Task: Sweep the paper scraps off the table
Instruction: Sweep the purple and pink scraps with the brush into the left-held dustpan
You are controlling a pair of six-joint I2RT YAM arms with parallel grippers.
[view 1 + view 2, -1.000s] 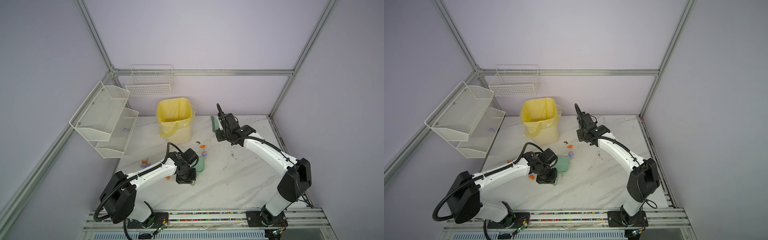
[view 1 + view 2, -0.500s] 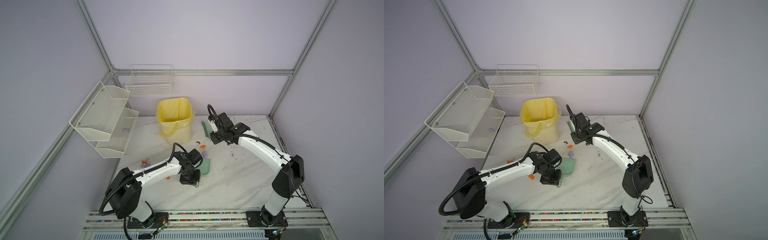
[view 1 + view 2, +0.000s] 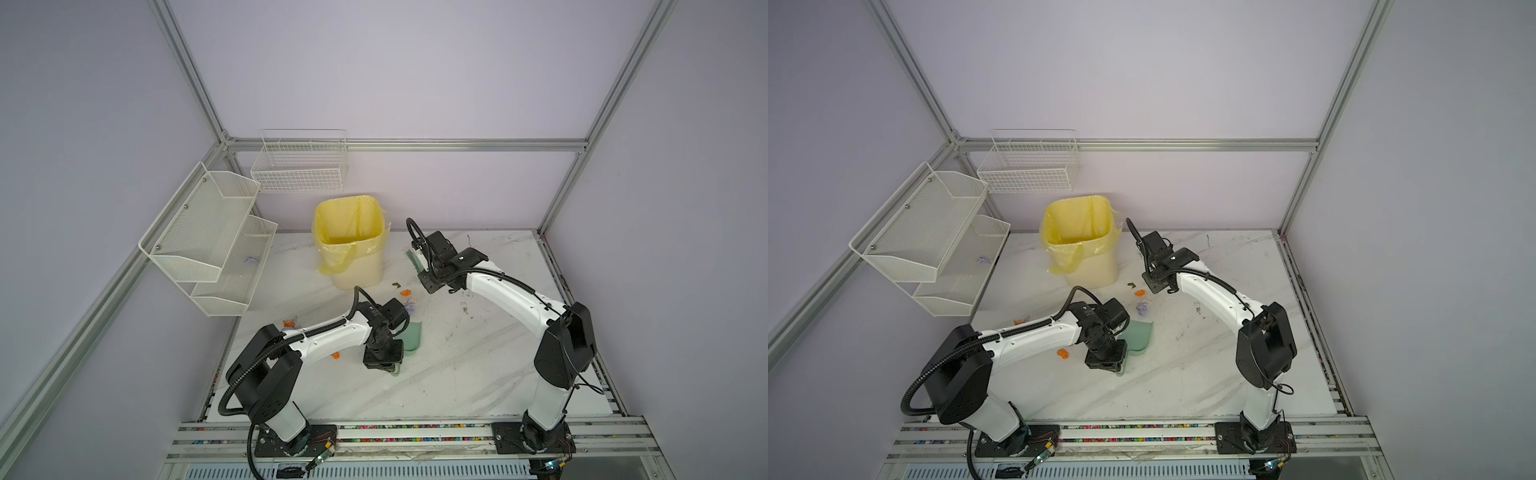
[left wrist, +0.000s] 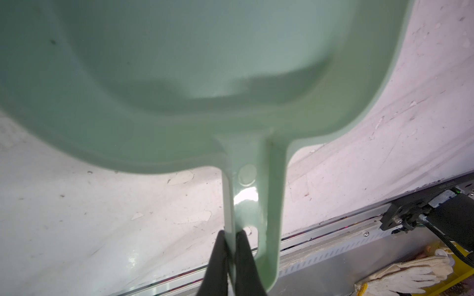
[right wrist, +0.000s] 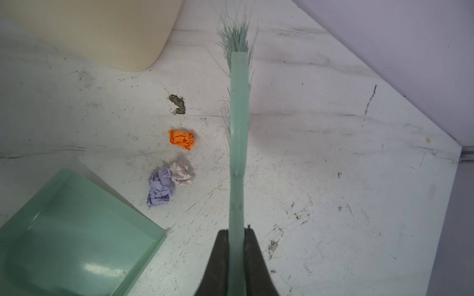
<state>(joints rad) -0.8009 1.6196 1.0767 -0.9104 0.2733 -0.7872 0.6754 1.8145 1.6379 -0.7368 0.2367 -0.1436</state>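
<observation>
On the white marble table point(image 3: 478, 365), an orange scrap point(image 5: 181, 139), a lilac one point(image 5: 160, 187) and a pale pink one point(image 5: 181, 173) lie between the green dustpan point(image 5: 71, 230) and the green brush point(image 5: 238, 115). Both top views show them point(image 3: 405, 292) point(image 3: 1143, 307). More orange paper scraps lie by the left arm point(image 3: 289, 322) point(image 3: 1063, 353). My left gripper point(image 4: 232, 238) is shut on the dustpan's handle point(image 4: 252, 194). My right gripper point(image 5: 237, 233) is shut on the brush handle, with the bristles pointing down toward the table.
A cream bin with a yellow bag point(image 3: 351, 245) stands just behind the scraps. White mesh shelves point(image 3: 212, 245) on the left wall hold a lilac scrap point(image 3: 252, 260). A wire basket point(image 3: 301, 164) hangs on the back wall. A dark smudge point(image 5: 177, 103) marks the table near the bin.
My right arm has carried the brush leftward and nearer, to beside the scraps near the bin. My left arm has shifted the dustpan slightly right and toward the front.
</observation>
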